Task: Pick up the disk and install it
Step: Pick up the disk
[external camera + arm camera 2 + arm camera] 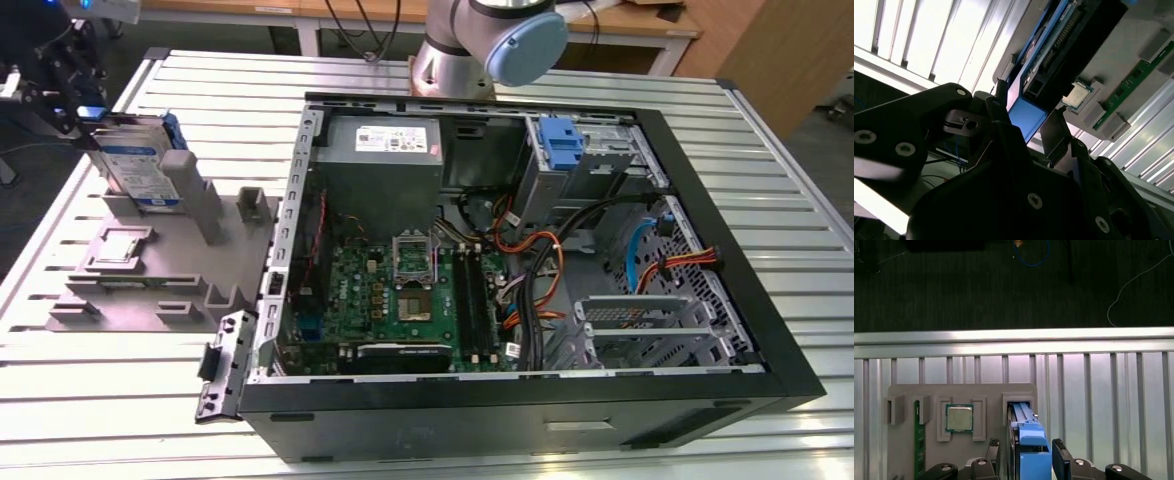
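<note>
The disk (140, 160), silver-grey with a white-and-blue label and a bright blue bracket, stands on edge in a slot of the grey fixture (147, 265) at the exterior view's left. My gripper (64, 100) is at its upper end. In the first wrist view the disk (1029, 440) runs between my two black fingers (996, 452), which do not yet grip it. The second wrist view shows the blue bracket end (1026, 117) between the same fingers (1056, 130). The disk's lower edge still sits in the slot.
The open computer case (534, 250) fills the middle of the slatted table (787, 180), with a bare blue clip (561, 140) in its drive bay. The fixture also holds a processor chip (959, 418) and a green memory stick (917, 440). The arm's base (487, 40) stands behind the case.
</note>
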You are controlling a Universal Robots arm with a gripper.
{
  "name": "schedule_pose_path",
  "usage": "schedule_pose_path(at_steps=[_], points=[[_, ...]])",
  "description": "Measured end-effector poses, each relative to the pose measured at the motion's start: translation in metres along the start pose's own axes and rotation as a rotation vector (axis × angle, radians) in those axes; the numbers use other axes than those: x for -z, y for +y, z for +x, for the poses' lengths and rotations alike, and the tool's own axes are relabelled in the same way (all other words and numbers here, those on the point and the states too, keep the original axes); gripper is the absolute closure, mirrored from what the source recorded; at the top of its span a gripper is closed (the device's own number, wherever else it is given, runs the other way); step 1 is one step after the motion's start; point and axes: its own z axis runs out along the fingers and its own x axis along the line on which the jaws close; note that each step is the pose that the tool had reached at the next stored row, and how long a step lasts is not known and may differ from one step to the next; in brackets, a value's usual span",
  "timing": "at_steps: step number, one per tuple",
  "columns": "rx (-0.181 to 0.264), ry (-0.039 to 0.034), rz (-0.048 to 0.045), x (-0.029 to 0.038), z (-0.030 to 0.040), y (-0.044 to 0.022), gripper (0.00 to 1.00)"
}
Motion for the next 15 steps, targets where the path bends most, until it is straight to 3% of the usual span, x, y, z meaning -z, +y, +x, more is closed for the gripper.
schedule_pose_path(at_steps=[7,9,10,15], points=[[-0.005,0.0002,-0.0002,-0.0007,-0.0005,0.0,0.47],[-0.005,0.0002,-0.0001,-0.0008,-0.0005,0.0,0.48],[-0.005,0.0002,-0.0002,-0.0008,-0.0005,0.0,0.55],[-0.006,0.0002,-0.0008,-0.002,-0.0013,-0.0001,0.55]])
